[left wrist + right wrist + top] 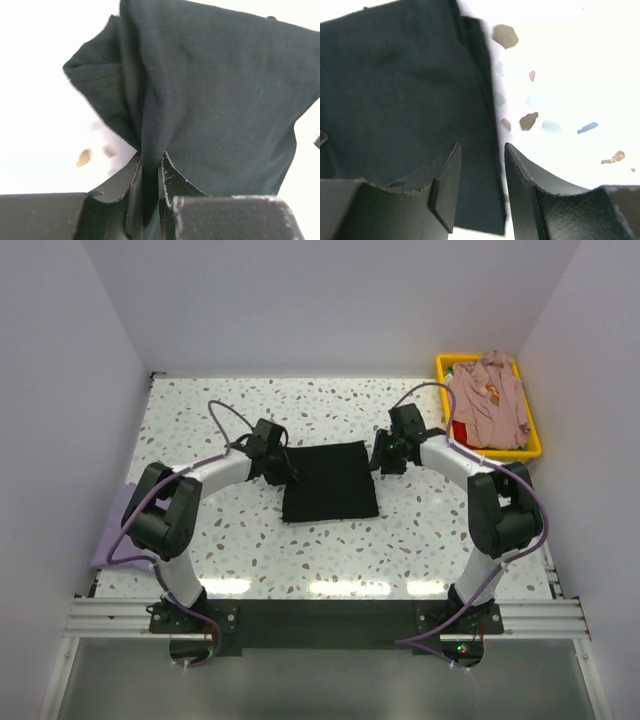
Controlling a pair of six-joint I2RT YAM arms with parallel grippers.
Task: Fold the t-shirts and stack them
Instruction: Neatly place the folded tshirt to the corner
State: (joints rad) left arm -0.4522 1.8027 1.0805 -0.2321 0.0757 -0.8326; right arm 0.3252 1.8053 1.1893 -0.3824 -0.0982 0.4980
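The black t-shirt [330, 482] lies folded into a rough square mid-table. My left gripper [283, 472] is at its left edge, and in the left wrist view the gripper [150, 160] is shut on a pinched ridge of the black cloth [220, 100], which bunches up from the jaws. My right gripper [380, 458] is at the shirt's right edge. In the right wrist view it [482, 150] stands open, its fingers straddling the shirt's flat right edge [395, 90]. The dusty-pink t-shirt [490, 405] lies heaped in the bin. The lavender t-shirt [112, 530] lies at the table's left edge.
A yellow plastic bin [443, 365] stands at the back right corner, with something red under the pink cloth. White walls close in the speckled table [300, 550] on the left, back and right.
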